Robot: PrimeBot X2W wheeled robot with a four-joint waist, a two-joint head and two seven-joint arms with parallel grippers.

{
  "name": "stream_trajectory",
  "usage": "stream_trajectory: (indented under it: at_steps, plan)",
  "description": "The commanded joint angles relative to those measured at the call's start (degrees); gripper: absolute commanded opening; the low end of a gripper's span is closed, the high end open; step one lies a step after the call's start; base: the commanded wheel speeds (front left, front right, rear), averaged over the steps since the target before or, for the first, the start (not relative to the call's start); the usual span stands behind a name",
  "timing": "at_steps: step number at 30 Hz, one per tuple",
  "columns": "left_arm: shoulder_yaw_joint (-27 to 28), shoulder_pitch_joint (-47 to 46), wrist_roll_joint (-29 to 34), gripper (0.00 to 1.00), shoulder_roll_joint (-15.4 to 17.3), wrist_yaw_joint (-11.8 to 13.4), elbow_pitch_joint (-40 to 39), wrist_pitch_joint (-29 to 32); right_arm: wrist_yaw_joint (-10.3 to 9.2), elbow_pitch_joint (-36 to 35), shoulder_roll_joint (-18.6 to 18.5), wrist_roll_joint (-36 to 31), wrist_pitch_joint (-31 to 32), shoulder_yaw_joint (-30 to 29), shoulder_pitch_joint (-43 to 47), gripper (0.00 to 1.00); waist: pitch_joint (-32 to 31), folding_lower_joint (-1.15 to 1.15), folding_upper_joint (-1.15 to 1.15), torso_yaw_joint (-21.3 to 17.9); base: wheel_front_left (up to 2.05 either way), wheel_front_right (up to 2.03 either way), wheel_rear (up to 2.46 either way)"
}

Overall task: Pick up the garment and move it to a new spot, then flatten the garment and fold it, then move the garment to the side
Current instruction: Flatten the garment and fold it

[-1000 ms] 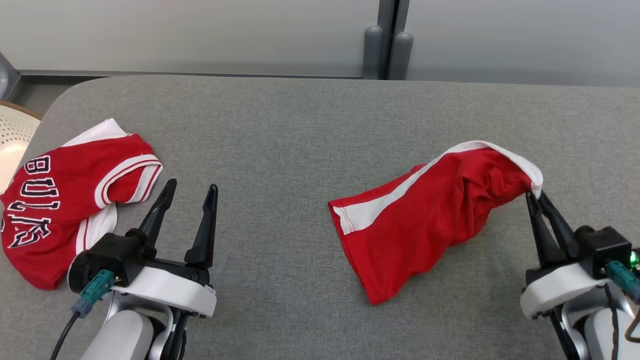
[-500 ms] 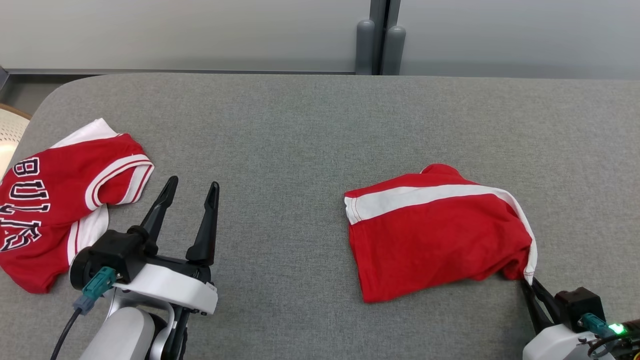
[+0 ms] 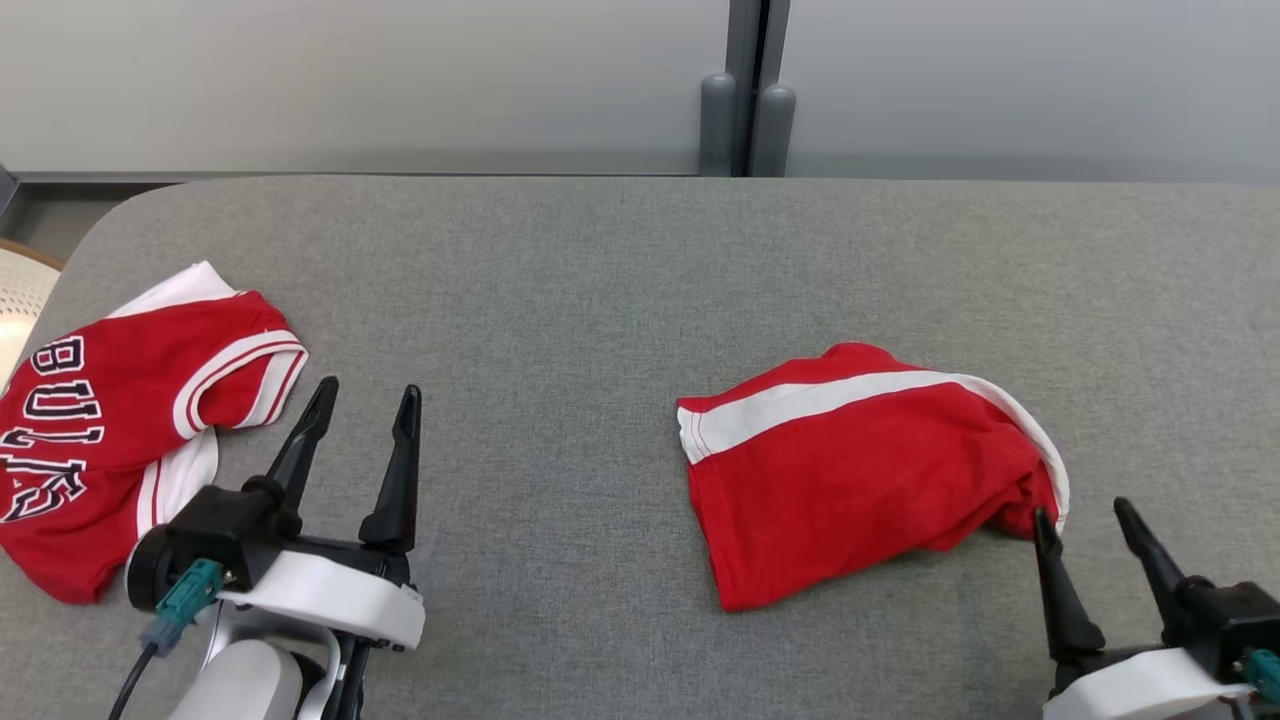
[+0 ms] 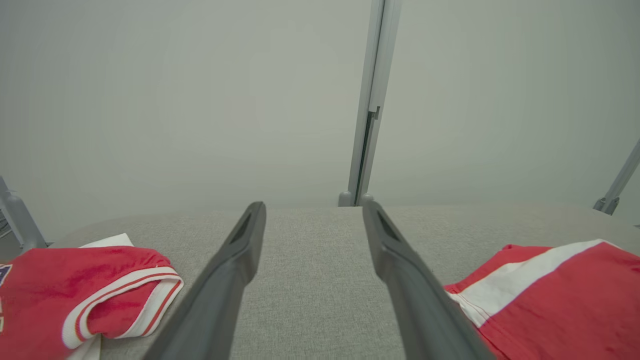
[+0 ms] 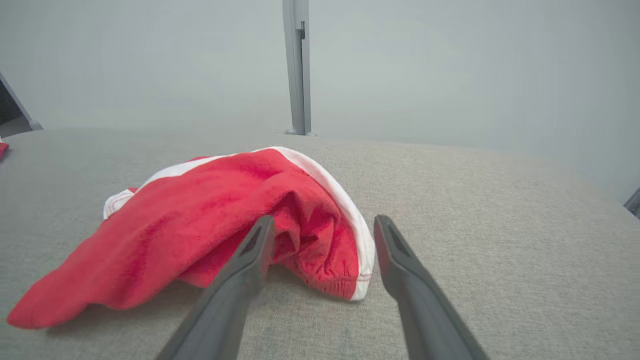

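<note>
Lying crumpled on the grey bench (image 3: 560, 280), the shorts (image 3: 860, 480) sit toward 4 o'clock in the head view. They are red, with a white stripe along their 12 o'clock edge and the waistband bunched at their 4 o'clock end. Just off that end the right hand (image 3: 1082, 512) stands released, fingers spread, gripping nothing; whether its left finger touches the cloth I cannot tell. The left hand (image 3: 367, 390), at 7 o'clock, is likewise spread and empty. A red jersey (image 3: 110, 420) lies at 9 o'clock, well apart from the shorts.
</note>
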Motion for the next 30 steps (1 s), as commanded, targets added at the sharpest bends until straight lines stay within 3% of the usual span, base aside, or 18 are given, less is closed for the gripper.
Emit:
stream_trajectory:
  at_steps: [1, 11, 22, 26, 30]
  plan:
    - [0.3, 0.7, 0.3, 1.0, 0.5, 0.6, -0.3, -0.3, -0.02, -1.3, 0.0, 0.6, -0.4, -0.2, 0.6, 1.0, -0.6, 0.0, 0.0, -0.3, 0.0, 0.0, 0.0]
    - [-0.3, 5.1, 0.4, 1.0, 1.1, 2.5, -1.8, 0.9, -0.02, -10.3, 0.3, 5.2, 3.2, -0.2, 1.5, 1.0, -4.9, 0.0, 0.0, -1.1, 0.0, 0.0, 0.0]
    - [-0.9, 6.5, 0.0, 1.0, 1.5, 3.4, -3.4, 2.0, -0.02, -11.7, 0.6, 6.1, 4.5, -0.5, 2.1, 1.0, -5.0, 0.0, 0.0, -1.0, 0.0, 0.0, 0.0]
    - [-1.9, 4.9, -0.6, 1.0, 0.8, 2.7, -3.2, 3.8, -0.02, -11.6, 0.6, 5.8, 4.9, 0.0, 1.4, 1.0, -4.3, 0.0, 0.0, -1.2, 0.0, 0.0, 0.0]
    - [-5.2, 0.5, -0.8, 1.0, -0.8, 0.0, -1.3, 7.2, -0.02, -11.7, 0.8, 6.2, 5.1, 0.4, 0.3, 1.0, -2.8, 0.0, 0.0, -1.9, 0.0, 0.0, 0.0]
